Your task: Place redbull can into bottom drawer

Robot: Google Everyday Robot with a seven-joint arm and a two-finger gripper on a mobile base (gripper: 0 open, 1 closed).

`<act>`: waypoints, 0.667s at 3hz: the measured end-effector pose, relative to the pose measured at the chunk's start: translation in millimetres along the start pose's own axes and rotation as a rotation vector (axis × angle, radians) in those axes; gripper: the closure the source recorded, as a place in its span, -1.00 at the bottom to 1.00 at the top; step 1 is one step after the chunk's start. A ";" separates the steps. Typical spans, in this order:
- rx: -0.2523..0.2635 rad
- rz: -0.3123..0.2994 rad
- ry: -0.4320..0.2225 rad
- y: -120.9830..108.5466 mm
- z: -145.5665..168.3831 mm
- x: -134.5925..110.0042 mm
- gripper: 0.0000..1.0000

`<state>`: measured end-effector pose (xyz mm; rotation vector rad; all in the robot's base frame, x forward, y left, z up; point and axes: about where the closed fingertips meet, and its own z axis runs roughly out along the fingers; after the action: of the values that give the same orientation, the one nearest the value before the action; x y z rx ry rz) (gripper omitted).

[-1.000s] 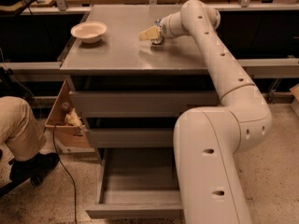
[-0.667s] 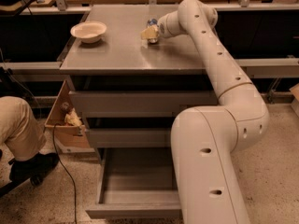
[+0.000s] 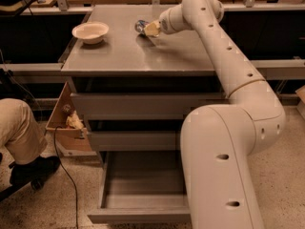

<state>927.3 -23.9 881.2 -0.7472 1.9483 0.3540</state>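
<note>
The redbull can [image 3: 140,25], silver and blue, is held tilted in my gripper, just above the far part of the grey cabinet top [image 3: 124,56]. My gripper [image 3: 151,28] is closed around the can, holding it, low over the top. The bottom drawer [image 3: 141,215] is pulled out below, open and empty, partly hidden by my arm's base on the right. The two upper drawers are shut.
A white bowl [image 3: 90,32] stands at the cabinet top's far left. A cardboard box [image 3: 64,120] with items sits left of the cabinet. A person's leg [image 3: 16,130] and shoe are at the left edge, with a cable on the floor.
My gripper has moved a little left and farther back over the cabinet top. The can now shows at its tip.
</note>
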 end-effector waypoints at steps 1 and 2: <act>-0.025 -0.058 -0.018 14.6 -22.0 -9.0 1.00; -0.080 -0.106 -0.026 42.3 -55.8 -4.4 1.00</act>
<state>862.9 -19.8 908.8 -0.8902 1.8701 0.3771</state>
